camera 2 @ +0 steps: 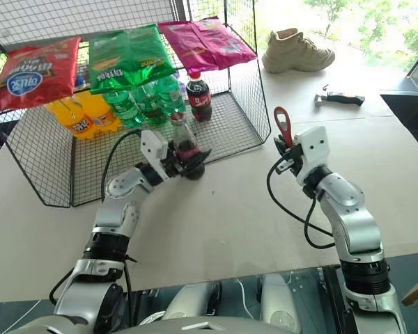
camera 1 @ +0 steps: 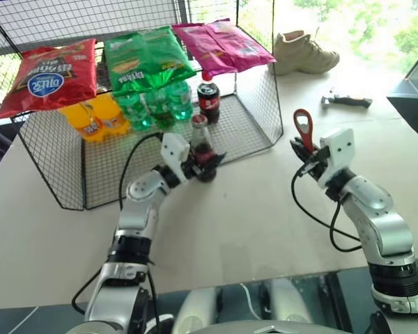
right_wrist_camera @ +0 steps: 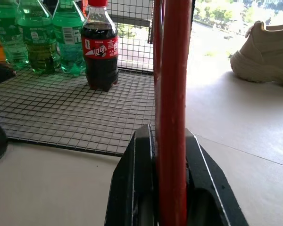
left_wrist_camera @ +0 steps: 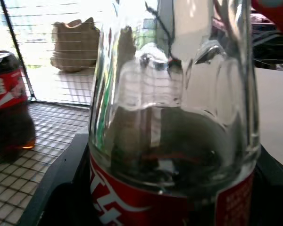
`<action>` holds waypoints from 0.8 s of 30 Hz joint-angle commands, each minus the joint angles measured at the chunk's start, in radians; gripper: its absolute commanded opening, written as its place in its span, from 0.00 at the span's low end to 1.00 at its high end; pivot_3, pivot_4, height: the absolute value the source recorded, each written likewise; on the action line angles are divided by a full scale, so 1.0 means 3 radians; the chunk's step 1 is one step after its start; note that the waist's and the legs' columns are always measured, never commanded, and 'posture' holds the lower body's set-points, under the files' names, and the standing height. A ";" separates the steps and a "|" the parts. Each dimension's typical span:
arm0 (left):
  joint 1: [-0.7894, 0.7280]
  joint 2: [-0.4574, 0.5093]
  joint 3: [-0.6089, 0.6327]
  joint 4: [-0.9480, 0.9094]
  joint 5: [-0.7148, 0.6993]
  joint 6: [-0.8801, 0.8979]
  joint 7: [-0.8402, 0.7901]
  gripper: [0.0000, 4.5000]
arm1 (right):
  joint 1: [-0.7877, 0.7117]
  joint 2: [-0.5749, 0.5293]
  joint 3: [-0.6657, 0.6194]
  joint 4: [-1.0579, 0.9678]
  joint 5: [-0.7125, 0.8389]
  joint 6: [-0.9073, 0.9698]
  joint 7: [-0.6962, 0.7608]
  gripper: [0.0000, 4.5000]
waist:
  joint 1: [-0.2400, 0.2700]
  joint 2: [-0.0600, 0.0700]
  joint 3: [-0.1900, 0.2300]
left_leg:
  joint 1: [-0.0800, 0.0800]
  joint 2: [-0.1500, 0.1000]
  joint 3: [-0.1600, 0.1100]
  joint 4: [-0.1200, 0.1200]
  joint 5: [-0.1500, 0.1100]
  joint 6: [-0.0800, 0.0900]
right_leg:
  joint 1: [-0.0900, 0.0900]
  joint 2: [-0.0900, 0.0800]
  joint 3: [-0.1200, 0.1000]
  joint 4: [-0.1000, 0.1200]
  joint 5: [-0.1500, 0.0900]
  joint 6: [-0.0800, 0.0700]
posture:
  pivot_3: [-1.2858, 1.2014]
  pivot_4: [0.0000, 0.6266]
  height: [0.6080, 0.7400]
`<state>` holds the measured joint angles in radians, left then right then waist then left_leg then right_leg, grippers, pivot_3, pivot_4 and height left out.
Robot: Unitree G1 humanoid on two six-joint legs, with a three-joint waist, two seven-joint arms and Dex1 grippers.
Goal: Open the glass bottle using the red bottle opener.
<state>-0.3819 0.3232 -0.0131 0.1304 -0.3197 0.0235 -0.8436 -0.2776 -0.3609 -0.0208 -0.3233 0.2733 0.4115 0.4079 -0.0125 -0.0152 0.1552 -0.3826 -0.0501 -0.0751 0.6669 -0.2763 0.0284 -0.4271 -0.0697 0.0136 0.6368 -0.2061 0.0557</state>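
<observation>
**Cap on, tool ready**

Now gripped: glass bottle [camera 1: 203, 149] upright on tabletop [camera 1: 251, 216] before wire rack [camera 1: 261, 115], clasped in left gripper [camera 1: 203, 162]. Right of bottle, red bottle opener [camera 1: 304, 130] clenched in right gripper [camera 1: 308, 157]. Prying left.

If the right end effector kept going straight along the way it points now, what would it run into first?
Probably the glass bottle held in the left end effector. The right end effector, shut on the red bottle opener, points forward and toward the robot's left, across bare table. Depth is unclear, so it might pass the bottle and reach the wire rack.
</observation>
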 commanded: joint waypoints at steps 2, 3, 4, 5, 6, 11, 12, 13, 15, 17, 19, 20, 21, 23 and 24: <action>0.0110 -0.0006 -0.0139 -0.0447 -0.0060 0.0075 -0.0073 0.64 | -0.0096 0.0010 -0.0027 -0.0042 -0.0007 -0.0097 0.0010 0.00 | 0.0007 0.0000 0.0000 | 0.0000 0.0000 0.0000 0.0001 0.0000 0.0000 | 0.0000 0.0000 -0.0001 0.0001 0.0000 0.0000 | 0.52 0.24 1.00; 0.0125 -0.0012 -0.0149 -0.0459 -0.0032 0.0050 -0.0058 0.64 | -0.0099 0.0010 -0.0030 -0.0044 -0.0006 -0.0097 0.0012 0.00 | 0.0009 0.0000 0.0000 | 0.0000 0.0000 0.0000 0.0002 0.0000 0.0000 | 0.0000 0.0000 -0.0001 0.0002 0.0000 0.0000 | 0.52 0.24 1.00; 0.0134 -0.0023 -0.0147 -0.0467 -0.0022 0.0039 -0.0036 0.64 | -0.0101 0.0009 -0.0032 -0.0047 -0.0006 -0.0097 0.0012 0.00 | 0.0009 0.0000 0.0000 | 0.0000 0.0000 0.0000 0.0002 0.0000 0.0000 | 0.0000 0.0000 -0.0001 0.0002 0.0000 0.0000 | 0.52 0.24 1.00; 0.0138 -0.0037 -0.0148 -0.0469 -0.0008 0.0021 -0.0012 0.64 | -0.0101 0.0008 -0.0036 -0.0051 -0.0005 -0.0098 0.0011 0.00 | 0.0009 0.0000 0.0000 | 0.0000 -0.0001 0.0000 0.0002 0.0000 0.0000 | 0.0000 0.0000 0.0000 0.0001 0.0000 0.0000 | 0.52 0.24 1.00; 0.0139 -0.0046 -0.0149 -0.0471 0.0000 0.0010 0.0002 0.64 | -0.0100 0.0008 -0.0040 -0.0053 -0.0004 -0.0099 0.0011 0.00 | 0.0009 0.0000 0.0000 | 0.0000 -0.0001 0.0000 0.0002 0.0000 0.0000 | 0.0000 0.0000 0.0000 0.0001 0.0000 0.0000 | 0.52 0.24 1.00; 0.0155 -0.0102 -0.0162 -0.0392 0.0138 -0.0277 0.0065 0.64 | -0.0079 0.0014 -0.0026 -0.0059 -0.0031 -0.0118 -0.0004 0.00 | 0.0010 0.0000 0.0000 | 0.0000 -0.0001 0.0000 0.0002 0.0000 0.0000 | 0.0000 0.0000 0.0000 0.0001 0.0000 0.0000 | 0.52 0.24 1.00; 0.0161 -0.0119 -0.0143 -0.0374 0.0121 -0.0301 0.0069 0.64 | -0.0077 0.0017 -0.0020 -0.0061 -0.0038 -0.0119 -0.0007 0.00 | 0.0010 0.0000 0.0000 | 0.0000 -0.0001 0.0000 0.0002 0.0000 0.0000 | 0.0000 0.0000 0.0000 0.0001 0.0000 0.0000 | 0.52 0.24 1.00; 0.0165 -0.0132 -0.0131 -0.0360 0.0114 -0.0321 0.0073 0.86 | -0.0076 0.0017 -0.0019 -0.0060 -0.0041 -0.0121 -0.0006 0.00 | 0.0010 0.0000 0.0000 | 0.0000 -0.0001 0.0000 0.0002 0.0000 0.0000 | 0.0000 0.0000 0.0000 0.0001 0.0000 0.0000 | 0.52 0.24 1.00; 0.0180 -0.0160 -0.0104 -0.0348 0.0085 -0.0354 0.0080 0.98 | -0.0074 0.0016 -0.0018 -0.0063 -0.0048 -0.0121 -0.0002 0.00 | 0.0008 0.0000 0.0000 | 0.0000 -0.0001 0.0000 0.0002 0.0000 0.0000 | 0.0000 0.0000 0.0000 0.0001 0.0000 0.0000 | 0.52 0.24 1.00; 0.0187 -0.0173 -0.0082 -0.0378 0.0063 -0.0382 0.0096 0.98 | -0.0074 0.0012 -0.0020 -0.0059 -0.0054 -0.0122 0.0008 0.00 | 0.0007 0.0000 0.0000 | 0.0001 -0.0001 0.0000 0.0002 0.0000 0.0000 | 0.0001 0.0000 0.0000 0.0002 0.0000 0.0000 | 0.52 0.24 1.00; 0.0174 -0.0187 -0.0052 -0.0417 0.0036 -0.0379 0.0127 0.98 | -0.0077 0.0004 -0.0024 -0.0050 -0.0059 -0.0123 0.0022 0.00 | 0.0007 0.0000 0.0000 | 0.0001 -0.0001 0.0001 0.0002 0.0000 0.0000 | 0.0001 0.0000 0.0000 0.0002 0.0000 0.0000 | 0.52 0.24 1.00; 0.0167 -0.0187 -0.0046 -0.0434 0.0027 -0.0376 0.0129 0.98 | -0.0080 0.0002 -0.0027 -0.0045 -0.0061 -0.0124 0.0027 0.00 | 0.0008 0.0000 0.0000 | 0.0001 -0.0001 0.0001 0.0003 0.0000 0.0000 | 0.0001 0.0000 0.0000 0.0002 0.0000 0.0000 | 0.52 0.24 1.00; 0.0162 -0.0186 -0.0041 -0.0452 0.0012 -0.0376 0.0127 0.98 | -0.0083 0.0001 -0.0027 -0.0041 -0.0063 -0.0124 0.0031 0.00 | 0.0008 0.0000 0.0000 | 0.0001 -0.0001 0.0000 0.0003 0.0000 0.0000 | 0.0001 0.0000 0.0000 0.0002 0.0000 0.0000 | 0.52 0.24 1.00; 0.0147 -0.0193 -0.0030 -0.0500 -0.0041 -0.0360 0.0135 0.98 | -0.0094 0.0003 -0.0024 -0.0027 -0.0071 -0.0127 0.0036 0.00 | 0.0008 0.0000 0.0000 | 0.0001 -0.0001 0.0000 0.0003 0.0000 0.0000 | 0.0002 0.0000 0.0000 0.0002 0.0000 0.0000 | 0.52 0.24 1.00; 0.0139 -0.0200 -0.0029 -0.0521 -0.0067 -0.0351 0.0142 0.98 | -0.0103 0.0006 -0.0020 -0.0017 -0.0073 -0.0127 0.0038 0.00 | 0.0008 0.0000 0.0000 | 0.0001 -0.0001 0.0000 0.0003 0.0000 0.0000 | 0.0002 0.0000 0.0000 0.0002 0.0000 0.0000 | 0.52 0.24 1.00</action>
<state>-0.3229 0.2690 -0.0371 0.0439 -0.3155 -0.0712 -0.8053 -0.2878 -0.3553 -0.0174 -0.3136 0.2515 0.4007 0.4154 -0.0102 -0.0151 0.1551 -0.3822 -0.0504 -0.0750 0.6679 -0.2763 0.0285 -0.4266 -0.0698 0.0136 0.6374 -0.2061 0.0557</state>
